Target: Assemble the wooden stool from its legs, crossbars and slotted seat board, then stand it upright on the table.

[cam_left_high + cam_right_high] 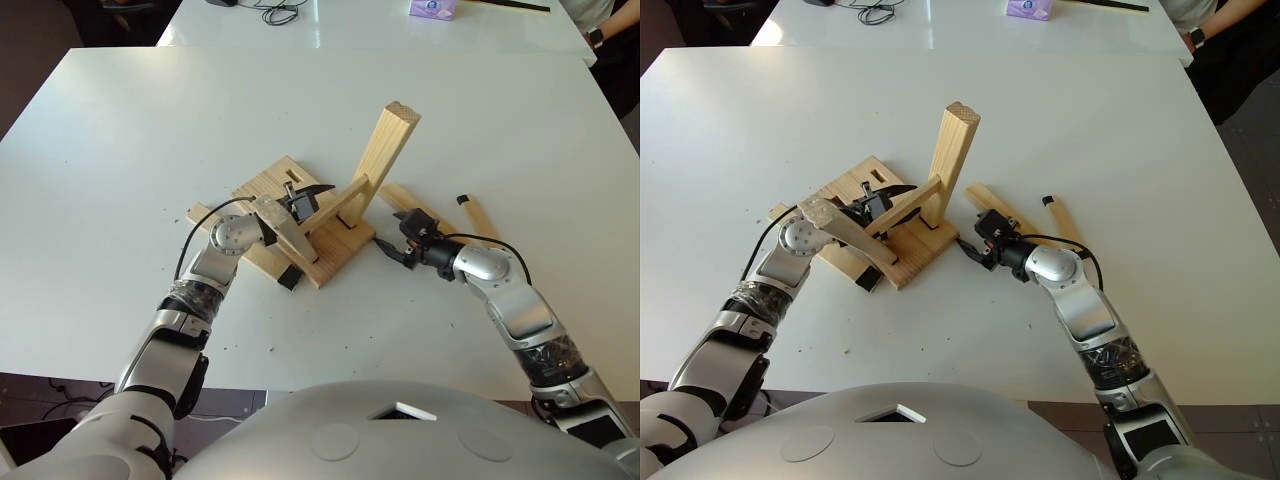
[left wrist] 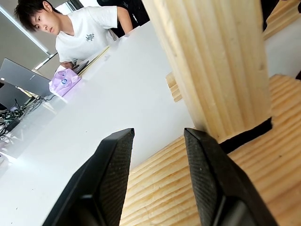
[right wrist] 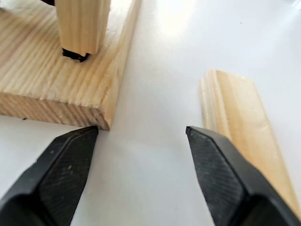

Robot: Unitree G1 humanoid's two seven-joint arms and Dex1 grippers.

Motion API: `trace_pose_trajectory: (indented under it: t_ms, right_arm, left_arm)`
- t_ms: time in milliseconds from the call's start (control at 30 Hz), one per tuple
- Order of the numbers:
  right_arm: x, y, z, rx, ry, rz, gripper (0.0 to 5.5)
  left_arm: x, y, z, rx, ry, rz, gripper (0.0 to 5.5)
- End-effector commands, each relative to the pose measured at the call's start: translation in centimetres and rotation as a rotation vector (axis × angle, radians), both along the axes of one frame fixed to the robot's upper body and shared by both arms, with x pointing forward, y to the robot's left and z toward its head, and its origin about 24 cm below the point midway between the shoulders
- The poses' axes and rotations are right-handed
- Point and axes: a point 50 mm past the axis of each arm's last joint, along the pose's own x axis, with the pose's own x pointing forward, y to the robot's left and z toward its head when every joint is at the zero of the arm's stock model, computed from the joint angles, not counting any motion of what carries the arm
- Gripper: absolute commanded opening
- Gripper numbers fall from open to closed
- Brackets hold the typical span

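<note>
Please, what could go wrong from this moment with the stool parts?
1. The leg stands in the board's slot with a dark gap beside it, ungripped; the open left end effector close by might knock it over.
2. The open right end effector sits low between the board's corner and a loose bar; moving forward may push either away.
</note>
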Motion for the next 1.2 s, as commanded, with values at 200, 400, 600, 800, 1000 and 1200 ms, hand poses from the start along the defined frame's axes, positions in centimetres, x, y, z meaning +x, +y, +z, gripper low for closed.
trace_pose_trajectory:
  t_ms: [200, 400, 600, 800, 1000, 1200]
  right_arm:
    - [-0.8, 0.7, 2.8, 0.023, -0.069, 0.008, 3.47]
    - [-3.3, 1.5, 5.2, 0.057, -0.04, 0.127, 3.47]
    - [-5.4, 2.4, 6.5, 0.061, 0.032, 0.26, 3.47]
    - [-6.9, 1.3, 5.9, -0.015, 0.118, 0.305, 3.47]
    - [-7.8, 1.3, 6.4, -0.016, 0.148, 0.348, 3.47]
    - [-7.6, 2.5, 7.2, 0.081, 0.157, 0.383, 3.47]
  left_arm:
    - [-1.4, -1.7, -2.3, 0.045, 0.111, -0.067, 1.99]
    - [-1.0, -2.7, -2.1, 0.003, 0.119, -0.048, 1.99]
    - [0.1, -4.7, -1.3, -0.052, 0.114, -0.026, 1.99]
    - [1.2, -4.6, -0.7, -0.037, 0.077, -0.019, 1.99]
    - [2.6, -3.7, -0.1, -0.012, 0.051, 0.001, 1.99]
    - [4.7, -2.6, 1.9, 0.026, -0.028, 0.013, 1.99]
